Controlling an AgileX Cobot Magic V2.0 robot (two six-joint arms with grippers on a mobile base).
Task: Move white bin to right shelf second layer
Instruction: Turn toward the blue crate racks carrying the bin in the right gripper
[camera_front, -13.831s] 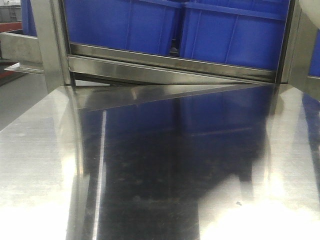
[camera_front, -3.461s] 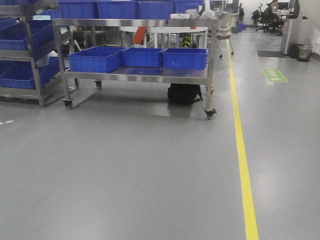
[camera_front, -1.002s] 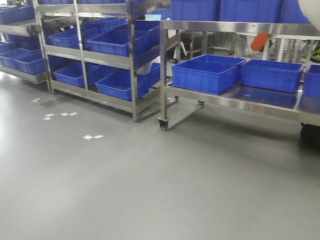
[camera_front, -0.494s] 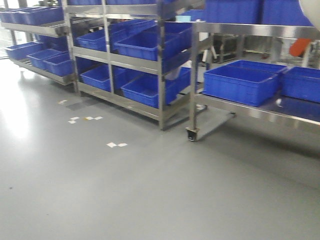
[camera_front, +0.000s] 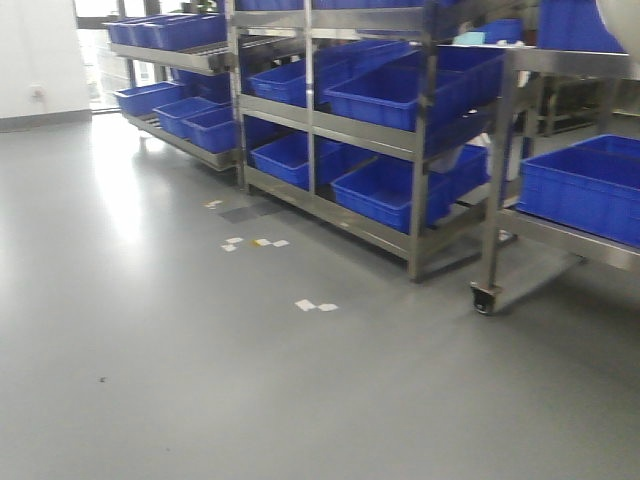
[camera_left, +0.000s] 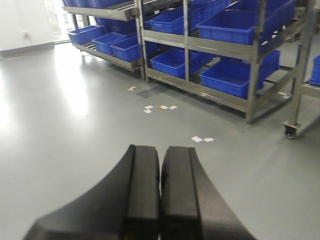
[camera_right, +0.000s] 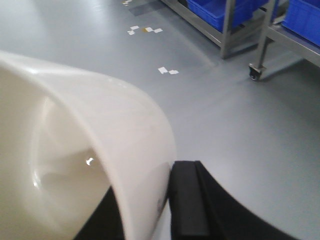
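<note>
White bin held above the floor by one wall pinched in the right tool, left tool closed empty; this one-sided grip on smooth plastic may slip or swing if jolted near the racks.

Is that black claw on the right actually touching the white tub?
Touching. The right wrist view shows the right gripper clamped on the wall of the white bin, flush against the plastic with no gap.
</note>
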